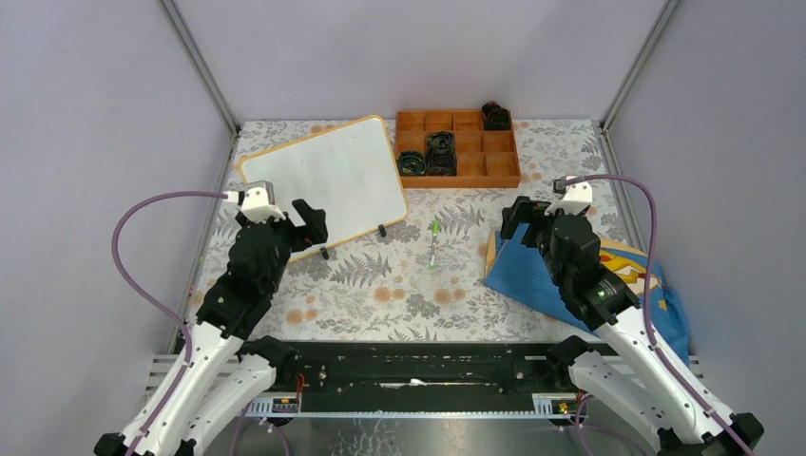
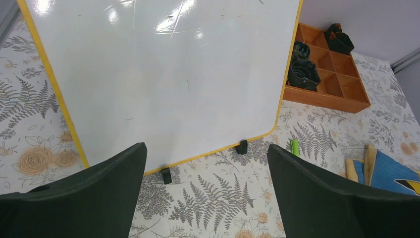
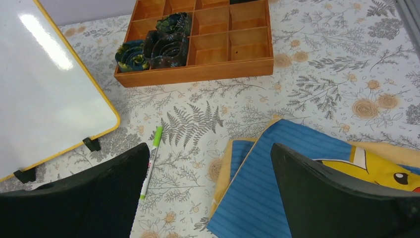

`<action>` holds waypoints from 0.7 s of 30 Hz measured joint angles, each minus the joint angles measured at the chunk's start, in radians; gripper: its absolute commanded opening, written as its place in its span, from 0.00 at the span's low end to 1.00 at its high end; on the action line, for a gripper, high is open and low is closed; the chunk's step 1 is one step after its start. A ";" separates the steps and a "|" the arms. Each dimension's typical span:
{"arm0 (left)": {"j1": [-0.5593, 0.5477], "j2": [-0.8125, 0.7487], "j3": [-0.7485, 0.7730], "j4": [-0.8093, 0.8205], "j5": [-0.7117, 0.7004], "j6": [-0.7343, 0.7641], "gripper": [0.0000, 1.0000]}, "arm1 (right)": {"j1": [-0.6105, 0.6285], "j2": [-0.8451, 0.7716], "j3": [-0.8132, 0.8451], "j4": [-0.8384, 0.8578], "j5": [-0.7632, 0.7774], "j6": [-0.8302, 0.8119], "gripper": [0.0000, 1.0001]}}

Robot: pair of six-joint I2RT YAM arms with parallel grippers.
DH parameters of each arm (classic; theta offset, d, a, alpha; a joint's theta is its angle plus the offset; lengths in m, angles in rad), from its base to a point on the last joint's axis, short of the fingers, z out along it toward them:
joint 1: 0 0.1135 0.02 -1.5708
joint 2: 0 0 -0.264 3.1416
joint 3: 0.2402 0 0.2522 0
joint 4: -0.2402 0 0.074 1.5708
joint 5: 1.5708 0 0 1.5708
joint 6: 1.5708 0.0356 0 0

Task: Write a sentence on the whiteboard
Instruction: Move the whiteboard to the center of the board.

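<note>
The whiteboard [image 1: 333,180] with its orange-yellow frame lies tilted at the back left on small black feet. Its white face [image 2: 163,74] is bare apart from glare and faint marks; no sentence is in view on it. A green-capped marker [image 1: 433,242] lies loose on the floral tablecloth between the arms, right of the board's near corner, also in the right wrist view [image 3: 151,158]. My left gripper [image 1: 295,220] hovers open over the board's near edge [image 2: 205,148], holding nothing. My right gripper [image 1: 527,218] stands open and empty above the cloth's left edge [image 3: 209,147].
An orange compartment tray [image 1: 480,176] with several dark rolled items stands at the back centre. A blue cartoon-print cloth [image 1: 532,275] lies at the right under the right arm. Grey walls close in the left, back and right sides.
</note>
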 measured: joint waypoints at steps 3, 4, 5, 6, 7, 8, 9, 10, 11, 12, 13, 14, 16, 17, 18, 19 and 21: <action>0.000 -0.005 0.000 0.000 0.000 -0.001 0.99 | -0.003 -0.001 0.000 -0.014 -0.008 0.012 1.00; 0.000 -0.009 -0.001 0.000 0.001 -0.001 0.99 | -0.003 -0.001 0.000 -0.017 -0.013 0.016 1.00; 0.000 -0.014 -0.002 0.000 0.003 0.000 0.99 | -0.003 -0.001 0.000 -0.019 -0.015 0.019 1.00; 0.000 -0.020 -0.003 0.001 0.005 0.000 0.99 | -0.003 -0.001 0.000 -0.019 -0.017 0.020 1.00; 0.000 -0.023 -0.005 0.002 0.008 0.000 0.99 | -0.003 -0.001 0.000 -0.019 -0.020 0.020 1.00; 0.000 -0.027 -0.007 0.002 0.013 0.000 0.99 | -0.003 -0.002 0.000 -0.019 -0.022 0.020 1.00; 0.000 -0.029 -0.008 0.002 0.020 0.000 0.99 | -0.003 -0.002 0.000 -0.019 -0.024 0.020 1.00; 0.000 -0.028 -0.009 0.003 0.029 0.000 0.99 | -0.003 -0.003 0.000 -0.019 -0.026 0.020 1.00; 0.000 -0.026 -0.009 0.003 0.037 0.000 0.99 | -0.003 -0.005 0.000 -0.019 -0.032 0.020 1.00; 0.000 -0.023 -0.009 0.003 0.049 0.000 0.99 | -0.003 -0.005 0.000 -0.019 -0.040 0.019 1.00; 0.000 -0.019 -0.009 0.004 0.061 -0.001 0.99 | -0.004 -0.003 0.000 -0.019 -0.046 0.019 1.00; 0.000 -0.014 -0.009 0.004 0.074 -0.001 0.99 | -0.004 0.000 0.002 -0.020 -0.051 0.019 1.00; 0.001 -0.003 -0.009 0.007 0.103 -0.002 0.99 | -0.003 0.019 0.013 -0.027 -0.062 0.019 1.00; 0.001 0.002 -0.008 0.008 0.119 -0.002 0.99 | 0.000 0.031 0.019 -0.029 -0.065 0.019 1.00; 0.001 0.008 -0.008 0.012 0.135 -0.002 0.99 | 0.011 0.052 0.031 -0.032 -0.062 0.019 0.99; 0.001 0.014 -0.008 0.018 0.151 -0.002 0.99 | 0.023 0.069 0.039 -0.033 -0.058 0.019 0.99; 0.001 0.025 -0.007 0.039 0.180 -0.002 0.99 | 0.076 0.114 0.060 -0.035 -0.036 0.017 1.00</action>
